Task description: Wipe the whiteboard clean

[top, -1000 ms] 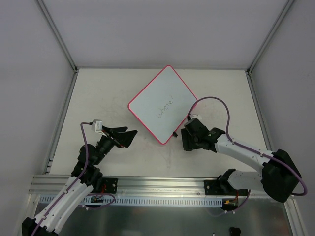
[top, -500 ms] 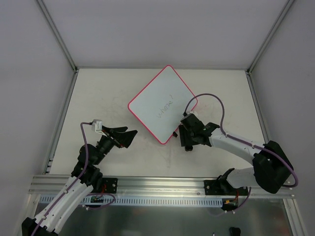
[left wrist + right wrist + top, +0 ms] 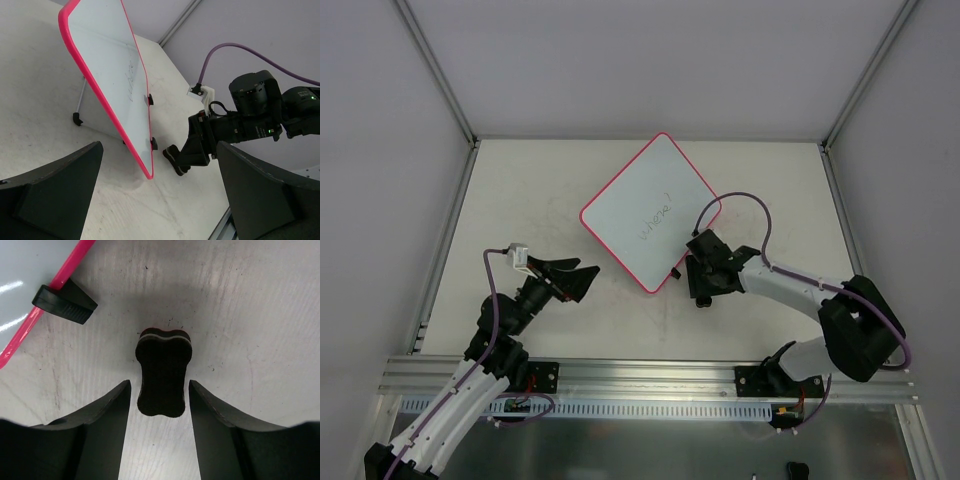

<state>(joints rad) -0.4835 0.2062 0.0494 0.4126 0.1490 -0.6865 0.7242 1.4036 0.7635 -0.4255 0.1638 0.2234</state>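
Right wrist view: whiteboard (image 3: 20,275) cut by left and top edges, only a corner shows. Right claw (image 3: 159,385) finger roots cut by bottom edge. Finger contact with eraser (image 3: 162,372) unclear.
Top view: eraser hidden under right claw. Handwriting (image 3: 656,218) small but readable.
Left wrist view: left claw (image 3: 160,145) fingers cropped by frame, board top cut off.

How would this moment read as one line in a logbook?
left fingers: open, empty, apart from whiteboard | right fingers: open astride eraser on table, no grip yet | whiteboard: propped up, writing unerased
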